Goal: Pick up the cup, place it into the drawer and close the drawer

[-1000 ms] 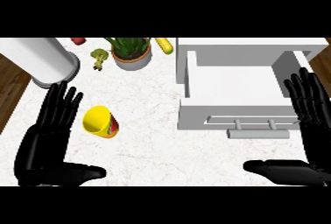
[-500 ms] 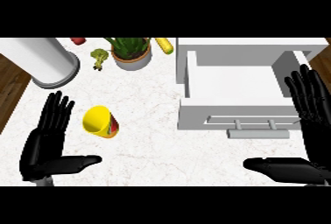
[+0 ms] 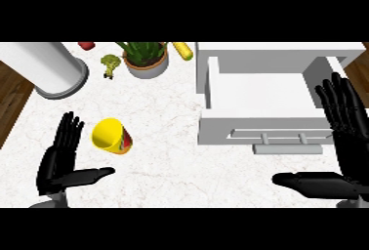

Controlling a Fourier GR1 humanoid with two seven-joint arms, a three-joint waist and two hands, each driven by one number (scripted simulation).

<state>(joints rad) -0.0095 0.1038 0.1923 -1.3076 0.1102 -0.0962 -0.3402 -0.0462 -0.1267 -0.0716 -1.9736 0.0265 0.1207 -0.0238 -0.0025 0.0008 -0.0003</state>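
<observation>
The left hand (image 3: 57, 171) and right hand (image 3: 352, 166) are black — slim, segmented fingers (image 3: 66, 136) — on grey wrists (image 3: 48, 197).

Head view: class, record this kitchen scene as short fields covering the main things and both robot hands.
cup: yellow, on the counter, not held
drawer: open, nothing seen inside
left robot hand: open, just left of the cup
right robot hand: open, by the drawer's right edge
at the back: potted plant, broccoli

Marble counter (image 3: 180, 166), yellow cup (image 3: 112, 136), potted plant (image 3: 146, 58), broccoli (image 3: 110, 62), white drawer (image 3: 263, 95)
</observation>
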